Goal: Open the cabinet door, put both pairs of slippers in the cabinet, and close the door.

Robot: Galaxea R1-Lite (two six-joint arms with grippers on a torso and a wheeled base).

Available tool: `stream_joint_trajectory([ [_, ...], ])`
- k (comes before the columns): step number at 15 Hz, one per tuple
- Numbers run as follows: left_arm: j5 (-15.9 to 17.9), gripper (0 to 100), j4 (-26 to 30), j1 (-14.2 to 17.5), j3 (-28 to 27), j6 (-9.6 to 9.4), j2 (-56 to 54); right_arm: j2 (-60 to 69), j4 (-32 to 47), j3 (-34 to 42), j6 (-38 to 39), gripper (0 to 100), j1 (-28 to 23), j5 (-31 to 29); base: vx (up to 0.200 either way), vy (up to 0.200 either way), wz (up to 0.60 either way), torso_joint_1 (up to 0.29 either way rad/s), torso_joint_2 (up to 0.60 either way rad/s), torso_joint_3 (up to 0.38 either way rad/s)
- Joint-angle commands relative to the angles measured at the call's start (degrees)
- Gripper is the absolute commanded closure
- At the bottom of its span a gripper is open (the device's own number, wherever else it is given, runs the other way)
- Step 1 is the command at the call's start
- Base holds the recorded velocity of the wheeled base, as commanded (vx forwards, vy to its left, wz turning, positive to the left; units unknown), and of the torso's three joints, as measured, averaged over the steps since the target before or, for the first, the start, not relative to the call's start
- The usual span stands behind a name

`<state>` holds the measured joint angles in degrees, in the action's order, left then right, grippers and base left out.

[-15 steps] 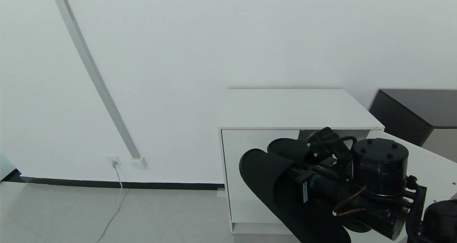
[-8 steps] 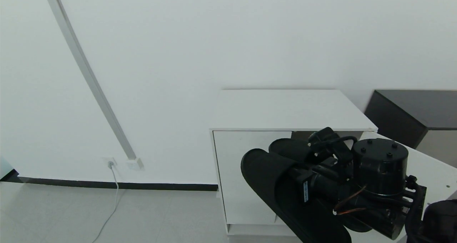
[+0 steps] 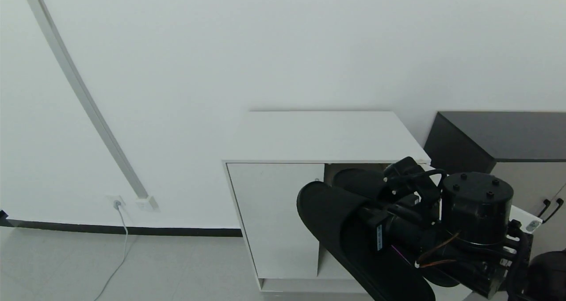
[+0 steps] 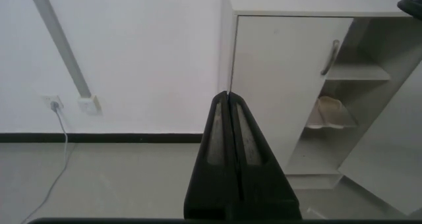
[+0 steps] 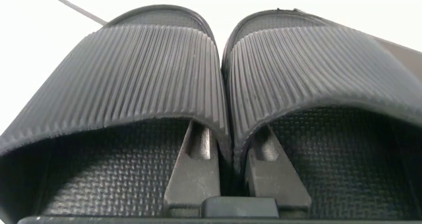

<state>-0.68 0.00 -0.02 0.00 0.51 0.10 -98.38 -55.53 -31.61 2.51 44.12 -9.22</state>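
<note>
My right claw [image 5: 231, 145], clenched on the black slippers [image 3: 329, 212], hangs before the open cabinet [image 3: 323, 137]; my left claw [image 4: 228, 112] is closed, empty. I should enter level, onto a free shelf [image 4: 359, 72].

the nearer of the black slippers [image 3: 349, 230] runs off the head view's bottom edge. together with the right arm, the pair covers the lower right of the open white cabinet [image 3: 309, 137], hiding most of its inside. the dark cabinet [image 3: 486, 133] is cut by the right edge. in the right wrist view the tips of the right gripper's fingers [image 5: 194, 168] lie hidden under the ribbed straps [image 5: 151, 72], and both soles are cropped at the sides. on a cabinet shelf, a pale pair of slippers [image 4: 331, 113] is too small to make out in detail.
</note>
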Motion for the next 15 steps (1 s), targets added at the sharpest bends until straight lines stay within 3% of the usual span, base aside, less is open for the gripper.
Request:
stream_joint_trajectory([
  [1,-0.02,100,0.0,-0.06,0.0,0.02,-0.01,-0.32,-0.72,0.76,-0.23,100,0.0,-0.01,0.0,-0.2,0.0,0.002,0.0,0.007],
  [7,-0.02,100,0.0,-0.06,0.0,0.02,-0.01,-0.67,-0.9,1.2,-0.23,100,0.0,0.16,0.0,-0.2,0.0,-0.001,0.0,0.001],
  [15,-0.02,100,0.0,-0.06,0.0,-0.16,-0.01,-1.03,-0.9,1.38,-0.93,100,0.0,0.25,0.0,0.0,0.0,0.0,0.0,0.0],
])
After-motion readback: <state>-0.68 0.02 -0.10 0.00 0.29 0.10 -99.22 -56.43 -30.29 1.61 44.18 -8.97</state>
